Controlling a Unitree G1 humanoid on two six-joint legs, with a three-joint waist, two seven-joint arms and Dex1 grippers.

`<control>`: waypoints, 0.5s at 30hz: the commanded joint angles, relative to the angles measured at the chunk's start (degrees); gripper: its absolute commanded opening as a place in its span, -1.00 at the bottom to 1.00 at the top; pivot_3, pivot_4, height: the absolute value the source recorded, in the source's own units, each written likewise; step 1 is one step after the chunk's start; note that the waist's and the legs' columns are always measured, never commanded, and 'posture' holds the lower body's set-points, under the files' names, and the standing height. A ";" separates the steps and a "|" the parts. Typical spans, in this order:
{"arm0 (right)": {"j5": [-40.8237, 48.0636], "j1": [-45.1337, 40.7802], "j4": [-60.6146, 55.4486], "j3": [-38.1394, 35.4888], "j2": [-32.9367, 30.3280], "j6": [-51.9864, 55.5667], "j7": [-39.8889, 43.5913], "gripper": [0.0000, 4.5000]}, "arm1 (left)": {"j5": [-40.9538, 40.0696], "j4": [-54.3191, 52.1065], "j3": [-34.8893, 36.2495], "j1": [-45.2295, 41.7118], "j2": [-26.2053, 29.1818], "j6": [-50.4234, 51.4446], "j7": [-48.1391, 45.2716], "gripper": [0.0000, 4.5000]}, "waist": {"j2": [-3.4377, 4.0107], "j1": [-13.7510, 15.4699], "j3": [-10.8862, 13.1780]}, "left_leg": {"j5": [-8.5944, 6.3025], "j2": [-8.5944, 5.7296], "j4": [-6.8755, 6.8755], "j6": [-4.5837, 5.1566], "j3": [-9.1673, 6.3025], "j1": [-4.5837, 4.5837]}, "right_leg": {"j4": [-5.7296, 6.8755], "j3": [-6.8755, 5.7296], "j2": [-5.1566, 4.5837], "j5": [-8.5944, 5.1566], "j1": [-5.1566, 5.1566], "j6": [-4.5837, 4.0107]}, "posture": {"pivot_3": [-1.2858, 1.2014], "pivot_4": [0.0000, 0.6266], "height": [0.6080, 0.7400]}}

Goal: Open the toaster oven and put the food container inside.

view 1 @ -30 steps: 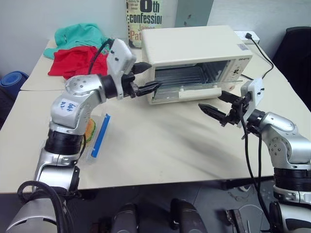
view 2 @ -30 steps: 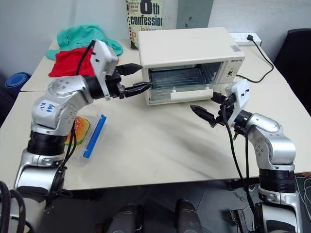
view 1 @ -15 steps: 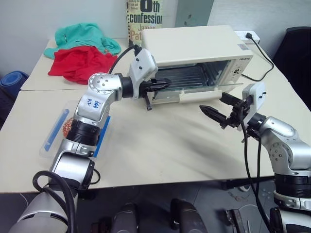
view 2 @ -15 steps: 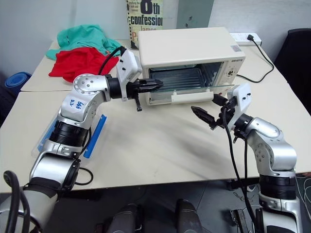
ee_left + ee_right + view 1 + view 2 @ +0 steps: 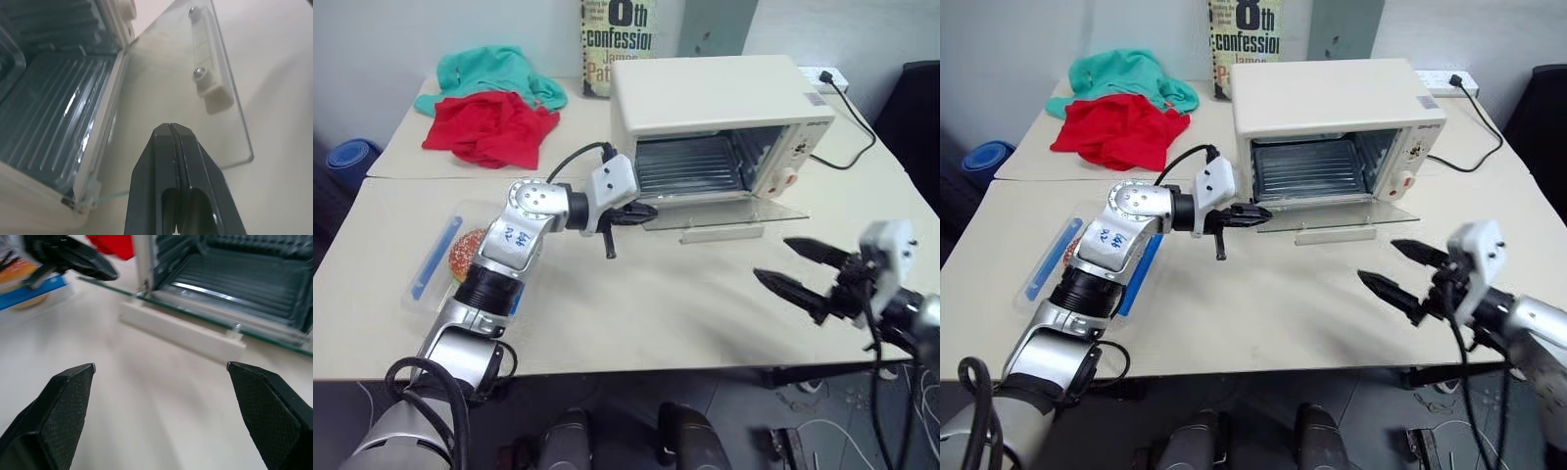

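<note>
1. Leftmost, the food container (image 5: 445, 266) lies flat on the table (image 5: 636, 313), blue clips along its sides and the sesame-bun burger inside; the left arm crosses over part of it.
2. Behind it, toward the table's back edge, a red cloth (image 5: 494, 127) lies against a teal cloth (image 5: 494, 73).
3. Next, the left arm carries a white sticker (image 5: 515, 233) with blue handwriting too small to read.
4. Then the left gripper (image 5: 641, 211) has its fingers pressed fully together, holding nothing, with its tip at the left corner of the lowered glass door (image 5: 724, 211).
5. At the back stands a book (image 5: 617, 44); its cover reads "confession" in black.
6. The toaster oven (image 5: 715, 108) stands open, its door lying level and the cream bar handle (image 5: 722, 233) at the front edge; small print on its front panel is unreadable. A black power cord (image 5: 852, 137) runs off behind.
7. Rightmost, the right gripper (image 5: 803, 269) hovers over the table with its fingers spread wide, empty, well apart from the door.
</note>
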 commanded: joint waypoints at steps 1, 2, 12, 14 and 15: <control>8.53 1.45 -4.74 -6.33 -2.57 2.46 1.12 1.00 | 2.33 -2.29 -2.42 0.99 -0.11 -0.32 -0.35 -0.99 | -0.01 -0.09 0.01 | 0.00 0.00 0.06 0.00 -0.03 0.02 | 0.07 0.00 0.01 0.00 0.02 0.00 | 0.03 -0.52 1.00; 11.12 1.19 -5.25 -7.35 -3.11 3.07 0.66 1.00 | 3.57 -1.45 -3.23 1.13 -0.41 -0.65 0.29 -0.99 | -0.01 -0.06 0.01 | 0.01 0.00 0.06 0.02 -0.06 0.03 | 0.10 0.00 0.00 0.02 0.02 0.00 | 0.03 -0.52 1.00; 22.27 -7.40 -4.24 -5.21 -6.45 3.34 -6.23 1.00 | 10.68 2.03 -7.07 1.99 -1.38 -3.70 2.34 -0.99 | -0.01 0.07 0.01 | 0.05 0.00 -0.01 0.06 -0.17 -0.02 | 0.09 -0.04 0.01 0.07 -0.01 -0.10 | 0.03 -0.52 1.00; 21.54 -9.15 -3.16 -3.08 -7.00 3.06 -6.09 1.00 | 10.46 -0.24 -6.34 3.56 -0.59 -3.08 2.01 -0.99 | -0.01 0.06 0.01 | 0.05 0.00 0.01 0.07 -0.14 -0.02 | 0.06 -0.03 -0.01 0.07 0.00 -0.10 | 0.03 -0.52 1.00; 21.08 -10.06 -2.62 -1.96 -7.32 2.86 -5.72 1.00 | 9.87 -2.23 -5.32 4.49 0.06 -1.91 1.97 -0.99 | -0.01 -0.01 0.01 | 0.04 0.00 0.03 0.08 -0.13 -0.02 | 0.06 -0.03 -0.01 0.07 0.01 -0.10 | 0.03 -0.52 1.00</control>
